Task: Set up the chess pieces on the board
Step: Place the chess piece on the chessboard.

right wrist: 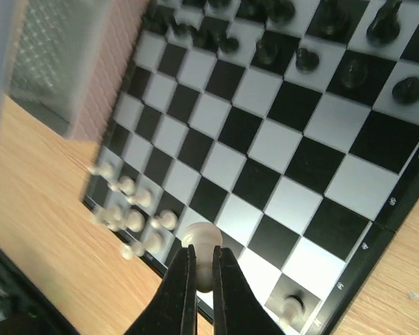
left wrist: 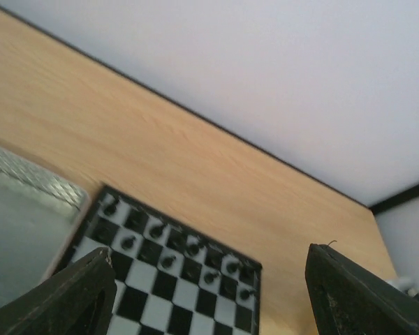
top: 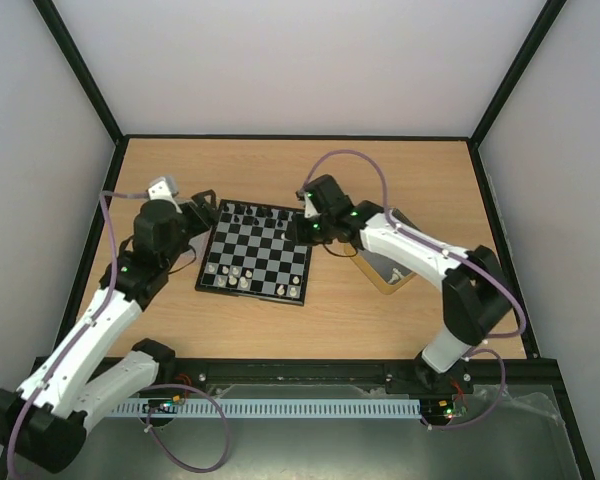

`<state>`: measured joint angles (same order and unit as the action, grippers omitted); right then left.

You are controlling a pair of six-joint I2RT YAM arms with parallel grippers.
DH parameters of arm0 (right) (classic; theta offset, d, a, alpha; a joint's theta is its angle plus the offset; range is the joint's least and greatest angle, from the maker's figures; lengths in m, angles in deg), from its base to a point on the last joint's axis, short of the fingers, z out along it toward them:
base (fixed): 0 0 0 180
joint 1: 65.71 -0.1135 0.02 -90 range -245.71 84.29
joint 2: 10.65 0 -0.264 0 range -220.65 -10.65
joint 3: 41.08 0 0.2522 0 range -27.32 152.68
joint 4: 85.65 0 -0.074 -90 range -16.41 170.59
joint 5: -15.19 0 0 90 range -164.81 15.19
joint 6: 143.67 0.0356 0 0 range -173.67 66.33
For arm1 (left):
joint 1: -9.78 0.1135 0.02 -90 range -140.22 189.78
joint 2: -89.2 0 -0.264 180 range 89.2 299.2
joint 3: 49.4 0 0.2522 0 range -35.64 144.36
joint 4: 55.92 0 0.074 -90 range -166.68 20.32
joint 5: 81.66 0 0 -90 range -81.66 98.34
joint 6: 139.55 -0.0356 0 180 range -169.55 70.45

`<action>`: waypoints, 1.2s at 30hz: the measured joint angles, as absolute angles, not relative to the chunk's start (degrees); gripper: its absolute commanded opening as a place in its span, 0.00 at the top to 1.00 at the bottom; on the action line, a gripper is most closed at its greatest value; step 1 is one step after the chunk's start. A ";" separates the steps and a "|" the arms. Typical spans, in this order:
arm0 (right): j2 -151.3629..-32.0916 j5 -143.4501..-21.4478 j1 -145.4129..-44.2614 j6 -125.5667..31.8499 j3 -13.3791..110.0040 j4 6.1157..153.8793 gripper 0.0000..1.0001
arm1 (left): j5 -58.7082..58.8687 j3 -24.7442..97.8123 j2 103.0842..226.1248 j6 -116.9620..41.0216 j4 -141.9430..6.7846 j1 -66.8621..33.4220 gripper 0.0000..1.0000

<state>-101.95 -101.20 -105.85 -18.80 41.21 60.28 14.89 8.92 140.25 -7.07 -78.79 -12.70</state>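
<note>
Cream, round-headed pawn (right wrist: 200, 236) sits pinched in the right tool (right wrist: 204, 259), closed tight over the glossy checked board (right wrist: 265, 143); the left tool (left wrist: 209, 296) gapes wide, empty

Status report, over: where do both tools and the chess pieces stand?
Left tool open, empty. Right tool shut on white piece, over board edge. No obstruction seen.

The worktop (top: 380, 320) looks like pale wood-grain laminate, matt and smooth. On it the board (right wrist: 265, 139) has glossy black and silvery checks, its cream chess pieces (right wrist: 199, 239) look like smooth plastic, and the tray (left wrist: 28, 181) beside the board is grey metal with a diamond-embossed texture.
</note>
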 measured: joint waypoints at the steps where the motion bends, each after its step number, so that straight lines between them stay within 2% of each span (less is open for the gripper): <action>1: -103.59 -100.11 -106.72 -20.02 42.85 58.00 0.98 | 17.25 9.49 138.98 -8.56 -79.84 -12.68 0.22; 6: -112.20 -95.95 -112.10 -24.55 51.86 48.41 0.98 | 26.52 11.46 134.28 -14.70 -82.68 -12.63 0.20; 15: -124.25 -91.21 -120.14 -27.74 62.65 39.69 0.97 | 34.23 12.02 130.96 -19.79 -84.71 -12.39 0.20; 22: -127.68 -89.44 -120.93 -28.00 66.11 37.04 0.92 | 35.83 11.24 130.15 -20.69 -84.73 -12.37 0.20; 36: -131.22 -88.61 -121.00 -28.44 67.88 35.97 0.92 | 35.54 11.02 130.08 -20.67 -84.82 -11.39 0.20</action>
<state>-131.22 -88.61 -121.00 -28.44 67.88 35.97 35.54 11.02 130.08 -20.67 -84.82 -11.39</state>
